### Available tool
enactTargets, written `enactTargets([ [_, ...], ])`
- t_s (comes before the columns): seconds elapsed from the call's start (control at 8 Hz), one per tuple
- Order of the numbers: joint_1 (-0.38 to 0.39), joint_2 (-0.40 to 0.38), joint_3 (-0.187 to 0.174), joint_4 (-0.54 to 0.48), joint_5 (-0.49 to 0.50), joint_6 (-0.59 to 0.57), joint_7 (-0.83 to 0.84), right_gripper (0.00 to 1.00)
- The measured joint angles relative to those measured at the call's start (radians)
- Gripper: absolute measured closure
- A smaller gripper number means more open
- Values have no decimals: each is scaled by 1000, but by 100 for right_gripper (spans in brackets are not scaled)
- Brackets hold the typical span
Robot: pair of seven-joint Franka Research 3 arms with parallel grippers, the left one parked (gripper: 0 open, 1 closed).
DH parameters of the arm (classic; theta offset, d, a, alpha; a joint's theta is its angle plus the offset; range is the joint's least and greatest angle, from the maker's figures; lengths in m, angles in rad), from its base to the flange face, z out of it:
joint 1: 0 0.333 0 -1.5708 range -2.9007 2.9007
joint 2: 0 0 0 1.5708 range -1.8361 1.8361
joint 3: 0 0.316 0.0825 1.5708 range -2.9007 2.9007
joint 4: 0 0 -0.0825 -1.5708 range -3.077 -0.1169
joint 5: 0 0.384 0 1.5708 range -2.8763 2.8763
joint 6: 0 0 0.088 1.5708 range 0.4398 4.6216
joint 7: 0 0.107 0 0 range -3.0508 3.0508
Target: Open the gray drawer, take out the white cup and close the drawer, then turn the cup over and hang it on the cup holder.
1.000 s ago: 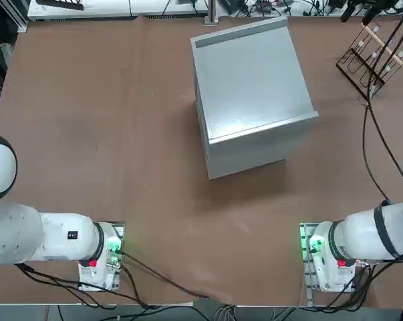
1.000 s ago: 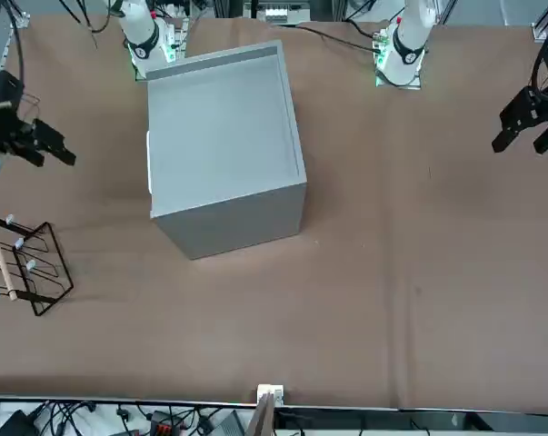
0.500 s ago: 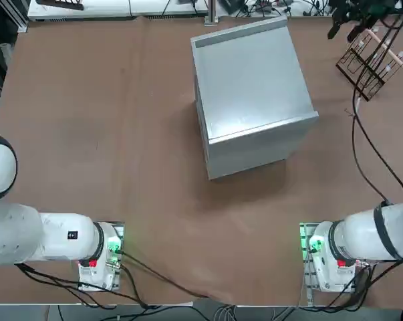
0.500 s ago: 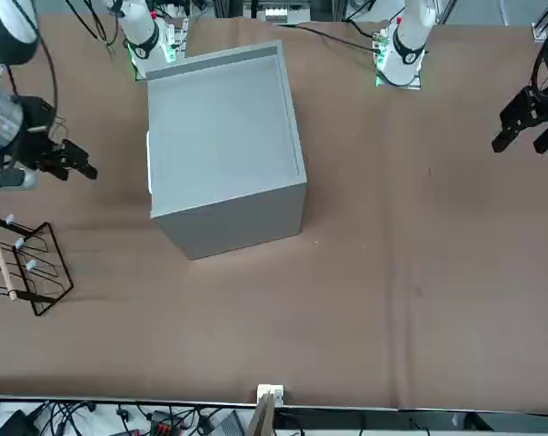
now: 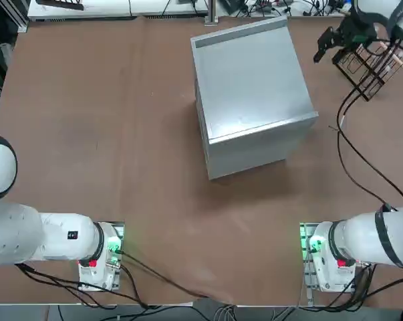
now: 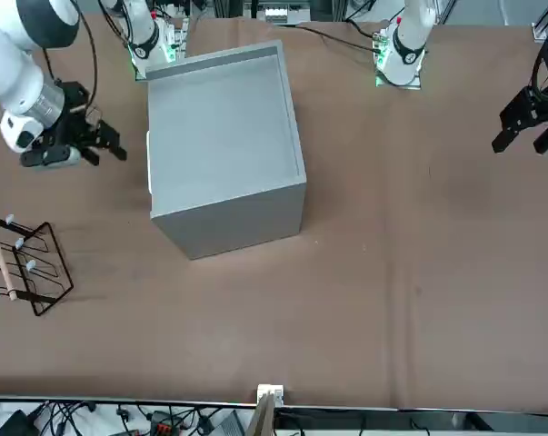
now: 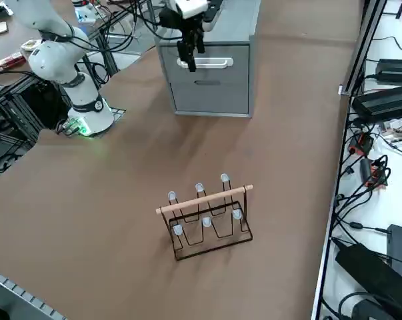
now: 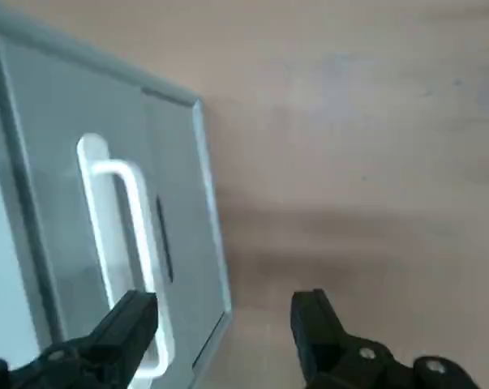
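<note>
White cup: not visible in any view; the gray drawer [image 7: 211, 63] was shut flush in the cabinet [image 5: 251, 93]. Drawer front: smooth gray panel with a pale bar handle [image 8: 122, 235], facing the table's right side; a second, lower front sat beneath it. Cabinet: boxy gray metal, raised lip along its far top edge, standing mid-table on brown matting [image 5: 121, 134]. Right gripper [image 6: 105, 145]: black fingers spread wide, empty, beside the drawer front near its handle, apart from it. Cup holder [image 7: 207, 217]: dark wire frame, pale wooden bar and pegs, near the far right corner, partly cut off in the front view.
</note>
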Motion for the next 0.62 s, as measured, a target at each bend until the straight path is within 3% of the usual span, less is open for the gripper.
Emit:
enactTargets([
  [0.62, -3, -12, -26, -82, 179, 0, -238, 0],
])
